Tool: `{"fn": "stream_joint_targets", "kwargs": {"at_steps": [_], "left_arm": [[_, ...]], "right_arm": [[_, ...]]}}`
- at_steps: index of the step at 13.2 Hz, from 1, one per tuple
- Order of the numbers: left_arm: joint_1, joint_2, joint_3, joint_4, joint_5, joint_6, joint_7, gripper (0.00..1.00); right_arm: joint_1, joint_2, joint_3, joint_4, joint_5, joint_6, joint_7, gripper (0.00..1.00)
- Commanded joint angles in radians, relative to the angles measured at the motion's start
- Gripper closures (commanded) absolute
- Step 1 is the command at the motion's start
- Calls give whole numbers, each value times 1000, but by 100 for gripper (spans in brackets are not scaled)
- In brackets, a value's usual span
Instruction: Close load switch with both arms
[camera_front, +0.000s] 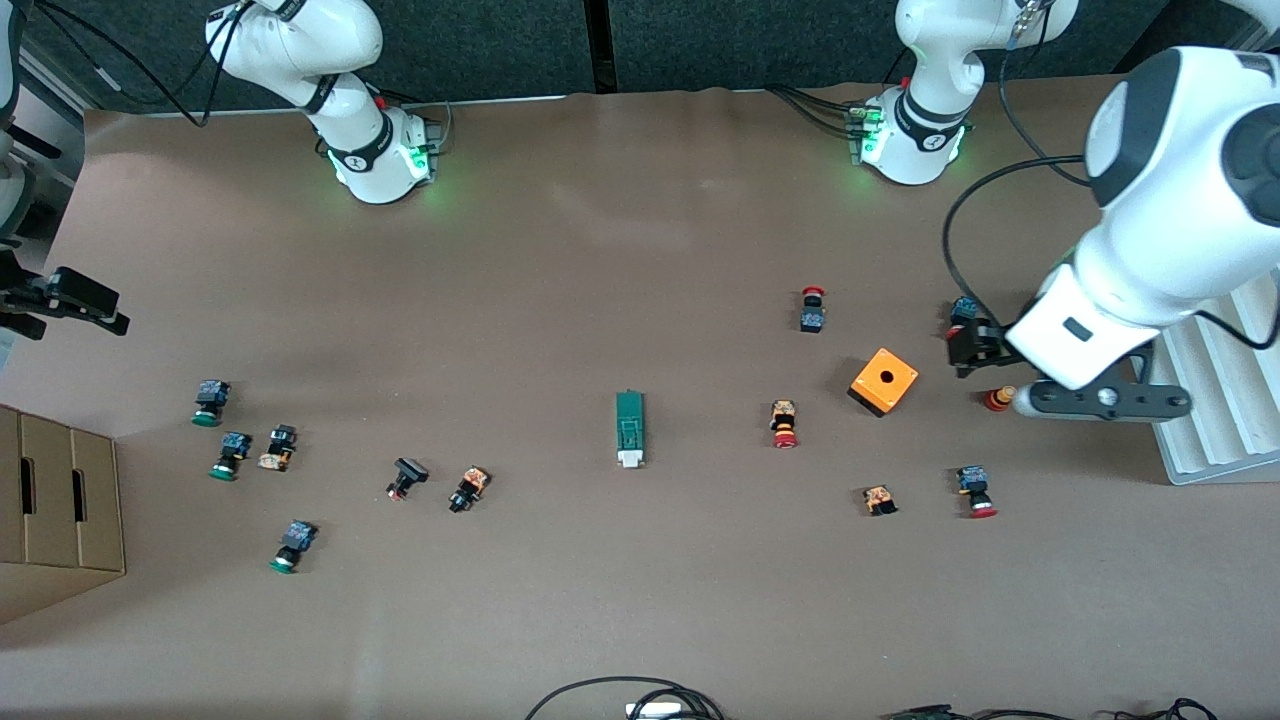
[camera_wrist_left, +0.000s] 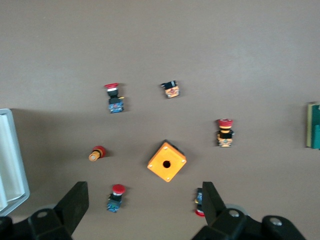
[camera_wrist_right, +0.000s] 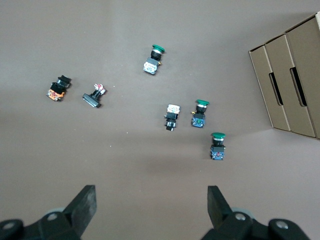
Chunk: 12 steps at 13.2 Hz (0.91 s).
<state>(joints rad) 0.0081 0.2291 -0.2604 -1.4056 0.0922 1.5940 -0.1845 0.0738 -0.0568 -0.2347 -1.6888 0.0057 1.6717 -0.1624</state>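
Left gripper (camera_wrist_left: 142, 210) spread wide, empty, over the orange box (camera_front: 883, 381). Right gripper (camera_wrist_right: 150, 210) also wide open, empty, over green push buttons (camera_wrist_right: 198, 114). Load switch (camera_front: 630, 428) mid-table, untouched. No readable writing.

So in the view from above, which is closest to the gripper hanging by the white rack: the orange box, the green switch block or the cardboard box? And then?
From the left gripper, open over the table:
1. Orange box, just beside it.
2. Load switch, mid-table.
3. Cardboard box, at the right arm's end.
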Motion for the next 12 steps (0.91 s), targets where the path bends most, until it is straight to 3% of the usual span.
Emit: {"fn": "stream_joint_targets", "kwargs": {"at_steps": [1, 3, 4, 12], "left_arm": [[-19, -201, 111, -278, -89, 126, 83, 0], [-19, -299, 154, -451, -98, 236, 158, 0], [-19, -304, 155, -458, -98, 234, 154, 0], [-5, -249, 155, -336, -97, 121, 140, 0]], "right_arm": [[6, 15, -1, 26, -30, 3, -6, 0], [6, 15, -1, 26, -30, 3, -6, 0], [6, 15, -1, 26, -30, 3, -6, 0], [6, 15, -1, 26, -30, 5, -6, 0]]}}
